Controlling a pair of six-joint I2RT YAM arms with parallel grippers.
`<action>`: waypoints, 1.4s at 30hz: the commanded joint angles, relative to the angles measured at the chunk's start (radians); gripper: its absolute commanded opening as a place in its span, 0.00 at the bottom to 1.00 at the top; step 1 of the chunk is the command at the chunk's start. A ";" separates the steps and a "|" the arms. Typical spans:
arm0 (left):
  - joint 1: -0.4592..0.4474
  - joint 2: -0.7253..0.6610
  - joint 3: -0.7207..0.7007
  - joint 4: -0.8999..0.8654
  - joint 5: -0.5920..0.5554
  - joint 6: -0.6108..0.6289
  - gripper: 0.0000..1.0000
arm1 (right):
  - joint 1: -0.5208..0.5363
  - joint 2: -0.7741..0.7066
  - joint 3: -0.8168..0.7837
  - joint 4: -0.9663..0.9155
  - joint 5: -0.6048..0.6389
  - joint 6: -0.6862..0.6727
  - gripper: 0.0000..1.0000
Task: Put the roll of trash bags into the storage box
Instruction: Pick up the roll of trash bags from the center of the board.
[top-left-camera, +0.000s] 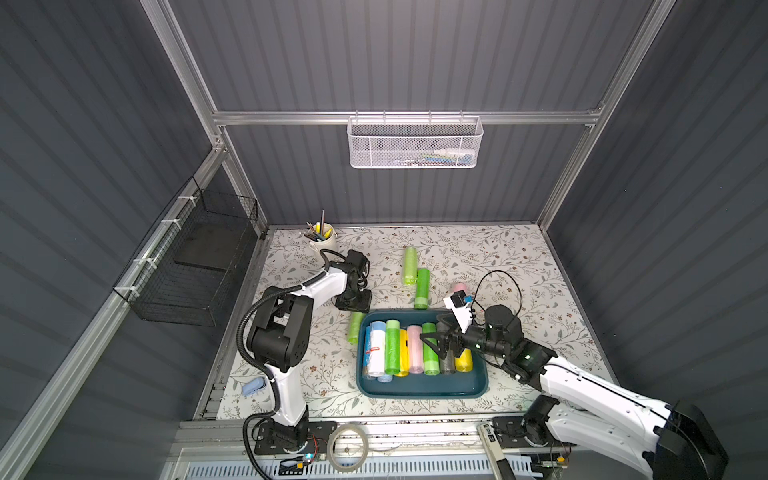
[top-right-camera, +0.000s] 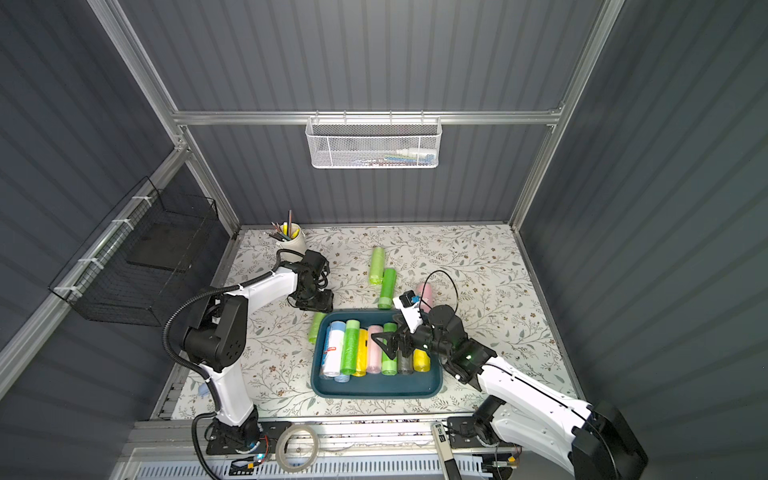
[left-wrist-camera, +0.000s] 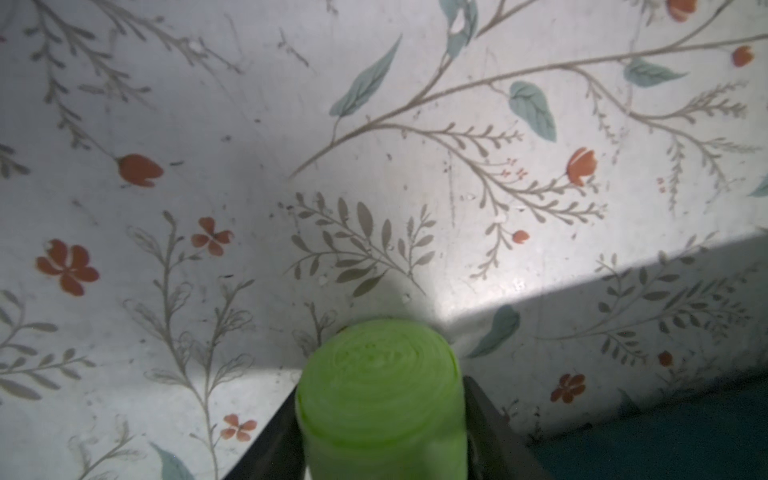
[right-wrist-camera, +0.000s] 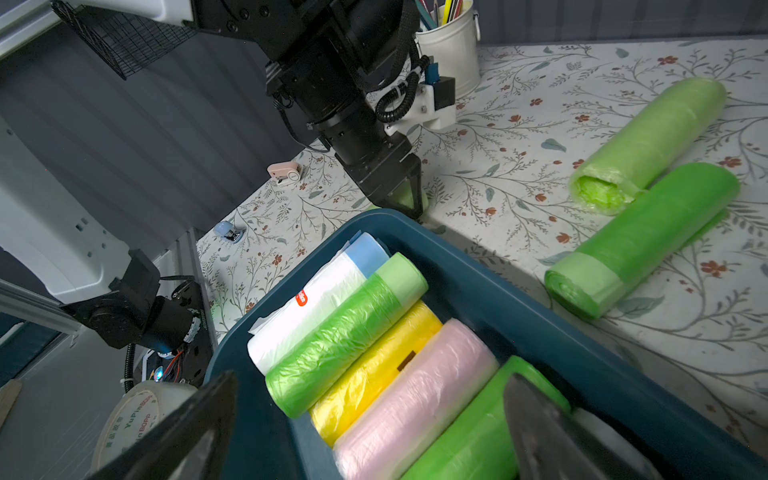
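A light green roll of trash bags (top-left-camera: 355, 328) (top-right-camera: 316, 328) lies on the table against the left outer wall of the dark teal storage box (top-left-camera: 424, 392) (top-right-camera: 374, 392). My left gripper (top-left-camera: 356, 309) (left-wrist-camera: 380, 409) points down over its far end, and both fingers are closing on the roll's (left-wrist-camera: 378, 365) sides. The right wrist view shows that gripper (right-wrist-camera: 409, 199) just past the box's corner (right-wrist-camera: 386, 220). Several coloured rolls lie side by side in the box. My right gripper (top-left-camera: 432, 340) (right-wrist-camera: 370, 395) hovers open above them, holding nothing.
Two green rolls (top-left-camera: 410, 265) (top-left-camera: 422, 289) and a pink roll (top-left-camera: 459, 287) lie on the table behind the box. A pen cup (top-left-camera: 322, 241) stands at the back left. A white mesh basket (top-left-camera: 415, 141) and a black wire basket (top-left-camera: 195, 257) hang on the walls. A tape ring (top-left-camera: 347, 448) sits at the front.
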 joint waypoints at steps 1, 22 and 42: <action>0.029 -0.026 -0.029 -0.030 -0.045 0.017 0.52 | -0.004 0.006 0.015 0.006 0.012 -0.008 0.99; 0.092 -0.353 -0.026 -0.204 -0.025 -0.119 0.39 | -0.010 0.080 0.010 0.077 -0.085 -0.065 0.99; -0.109 -0.533 -0.081 -0.122 0.110 -0.426 0.37 | -0.010 -0.037 -0.002 0.011 -0.111 -0.089 0.99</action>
